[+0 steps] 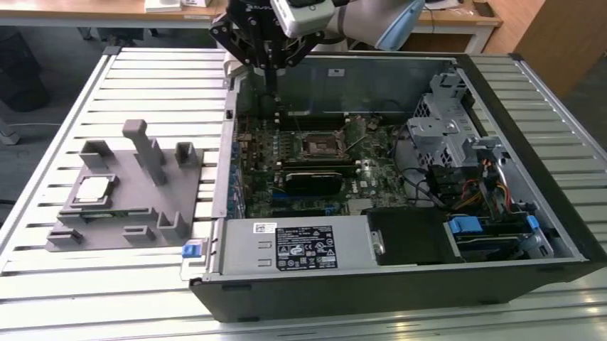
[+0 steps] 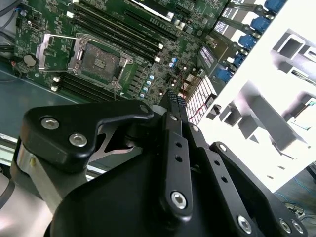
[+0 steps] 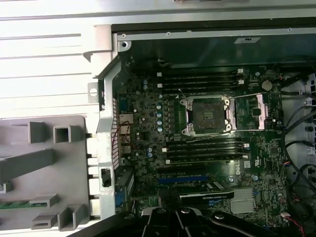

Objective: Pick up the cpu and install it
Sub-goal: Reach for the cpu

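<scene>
Exterior view, sweeping from its left: the pale slatted metal bench (image 1: 152, 85) carries the grey plastic fixture with upright posts (image 1: 142, 185). In a shallow recess there sits the small flat square cpu with its silvery metal top (image 1: 92, 190). It lies flat, metal face up, with nothing touching it and its edges roughly squared to the fixture's walls. That recess looks meant to keep it in a known pose for a clean pick. Being square, it has no long axis to speak of.

Moving across, the black gripper (image 1: 269, 74) hangs over the far corner of the open black computer case (image 1: 399, 291), on the exterior view's left and well apart from the cpu. In the second wrist view the gripper (image 2: 173, 98) looks pressed together, pinching nothing. Further right on the green motherboard (image 1: 379, 170) is the dark square socket frame (image 1: 320, 145). In both wrist views the socket frame (image 3: 206, 114) (image 2: 101, 61) shows its metal retaining plate (image 3: 254, 111) swung aside, so the seat looks ready.
</scene>
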Controlling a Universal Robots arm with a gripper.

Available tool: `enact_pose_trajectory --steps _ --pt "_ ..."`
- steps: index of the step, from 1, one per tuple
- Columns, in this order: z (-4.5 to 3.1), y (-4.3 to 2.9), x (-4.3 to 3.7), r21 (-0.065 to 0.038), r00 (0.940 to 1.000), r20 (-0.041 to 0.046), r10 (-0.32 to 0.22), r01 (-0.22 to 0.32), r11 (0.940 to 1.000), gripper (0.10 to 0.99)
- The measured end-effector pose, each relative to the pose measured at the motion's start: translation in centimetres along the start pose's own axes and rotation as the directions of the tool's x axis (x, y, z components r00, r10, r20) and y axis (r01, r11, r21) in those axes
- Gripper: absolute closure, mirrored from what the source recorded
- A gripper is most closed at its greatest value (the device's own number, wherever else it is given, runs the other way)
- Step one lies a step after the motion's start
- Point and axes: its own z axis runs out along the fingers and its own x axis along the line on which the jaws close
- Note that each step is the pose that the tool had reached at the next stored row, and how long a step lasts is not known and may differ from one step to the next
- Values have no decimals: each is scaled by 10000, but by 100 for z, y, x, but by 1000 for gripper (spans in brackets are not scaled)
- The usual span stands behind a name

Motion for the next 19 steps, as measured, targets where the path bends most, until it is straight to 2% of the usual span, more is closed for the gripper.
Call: enact_pose_trajectory --steps 13,15,19 --pt "0 -2 29 0 10000 0 0 0 10000 965" --pt "1 -5 61 0 10000 0 0 0 10000 965" --pt "2 -5 66 0 10000 1 0 0 10000 965"
